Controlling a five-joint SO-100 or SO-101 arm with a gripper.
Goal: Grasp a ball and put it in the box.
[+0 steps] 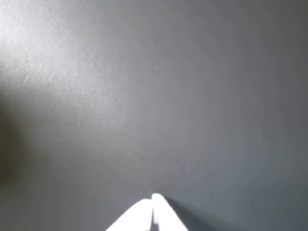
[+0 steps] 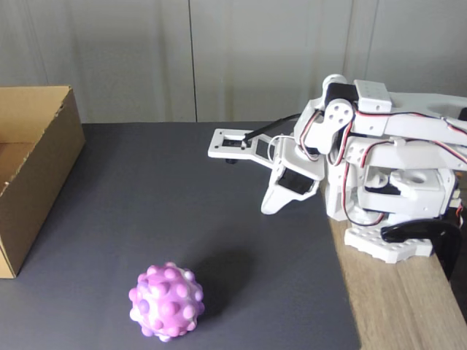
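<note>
The pink and purple bumpy ball (image 2: 166, 301) rests on the dark grey mat near the front of the fixed view. The open-topped brown cardboard box (image 2: 44, 157) stands at the left edge of the mat. My white arm is folded up at the right, and its gripper (image 2: 215, 148) points left above the mat, well behind and to the right of the ball and far from the box. In the wrist view the two white fingertips (image 1: 161, 211) meet at the bottom edge over bare mat; the gripper (image 1: 154, 201) is shut and holds nothing.
The dark grey mat (image 2: 182, 211) covers most of the table. A strip of bare wooden tabletop (image 2: 394, 306) lies to the right, where the arm's white base (image 2: 387, 248) stands. A pale wall runs along the back.
</note>
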